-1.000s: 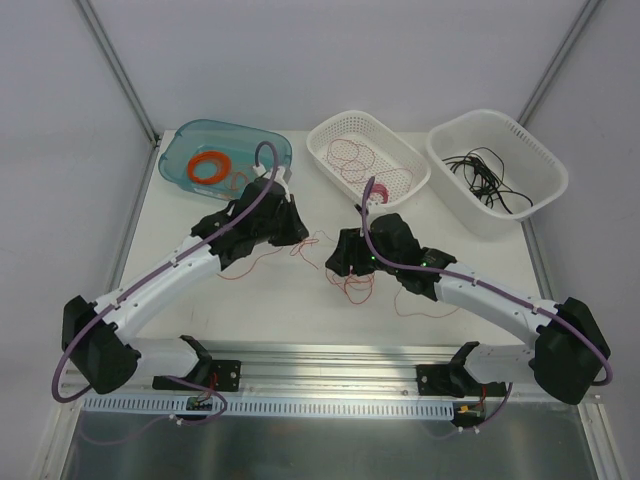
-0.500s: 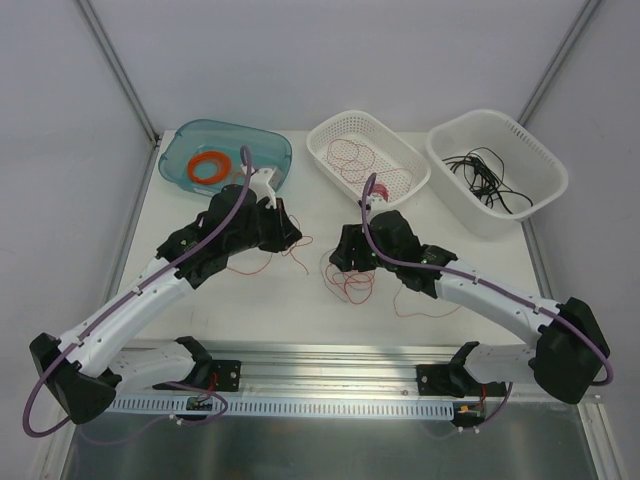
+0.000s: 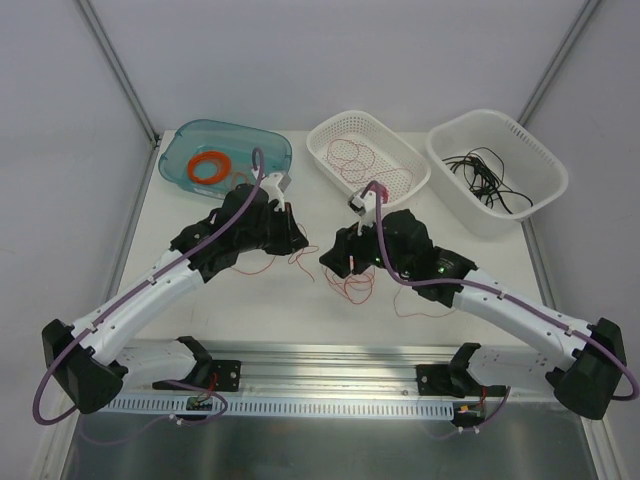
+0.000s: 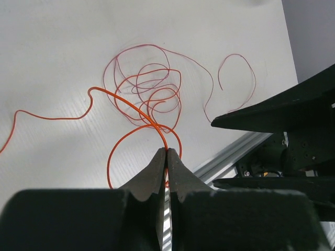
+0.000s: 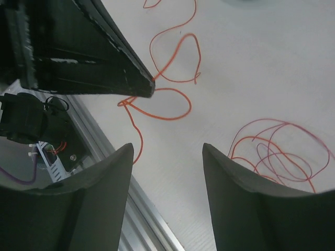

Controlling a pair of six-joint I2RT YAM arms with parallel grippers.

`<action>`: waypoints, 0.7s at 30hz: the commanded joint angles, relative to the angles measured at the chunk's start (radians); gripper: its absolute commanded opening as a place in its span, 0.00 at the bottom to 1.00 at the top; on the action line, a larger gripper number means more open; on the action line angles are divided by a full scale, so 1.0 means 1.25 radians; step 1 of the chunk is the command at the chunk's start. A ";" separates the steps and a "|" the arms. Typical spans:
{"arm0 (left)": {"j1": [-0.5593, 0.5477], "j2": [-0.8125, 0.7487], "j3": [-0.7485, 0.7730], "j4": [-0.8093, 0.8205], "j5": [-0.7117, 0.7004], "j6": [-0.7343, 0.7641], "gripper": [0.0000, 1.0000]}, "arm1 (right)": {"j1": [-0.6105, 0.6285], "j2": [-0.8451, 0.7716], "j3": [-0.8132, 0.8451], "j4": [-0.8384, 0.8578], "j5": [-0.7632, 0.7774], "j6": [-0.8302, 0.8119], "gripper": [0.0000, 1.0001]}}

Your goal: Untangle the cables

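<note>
A loose tangle of thin red and orange cables lies on the white table between my two arms; it also shows in the wrist views as cables and cables. My left gripper is shut on one orange cable, which trails left from the jaws. From above, the left gripper sits just left of the tangle. My right gripper hangs open over bare table, nothing between its fingers; the orange cable loop lies just beyond them. From above, the right gripper is at the tangle's left edge.
A teal tub at the back left holds a thick orange ring. The middle white basket holds red cables; the right white basket holds black cables. An aluminium rail runs along the near edge.
My left arm has swung while its gripper stays shut on the orange cable, lifting it a little. The right gripper has shifted slightly left, its jaws narrowing a little.
</note>
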 commanded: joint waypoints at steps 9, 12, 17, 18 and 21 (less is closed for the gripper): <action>-0.003 0.001 0.029 -0.021 0.095 -0.013 0.00 | 0.013 0.048 0.156 -0.136 -0.098 -0.323 0.59; -0.004 0.003 0.036 -0.024 0.115 -0.012 0.00 | 0.014 0.063 0.166 -0.158 -0.116 -0.347 0.59; -0.004 0.002 0.044 -0.028 0.128 -0.013 0.00 | 0.019 0.085 0.183 -0.178 -0.114 -0.380 0.59; -0.005 0.001 0.044 -0.027 0.132 -0.014 0.00 | 0.020 0.091 0.183 -0.179 -0.116 -0.384 0.59; -0.004 0.002 0.045 -0.029 0.140 -0.019 0.00 | 0.025 0.105 0.186 -0.164 -0.137 -0.388 0.58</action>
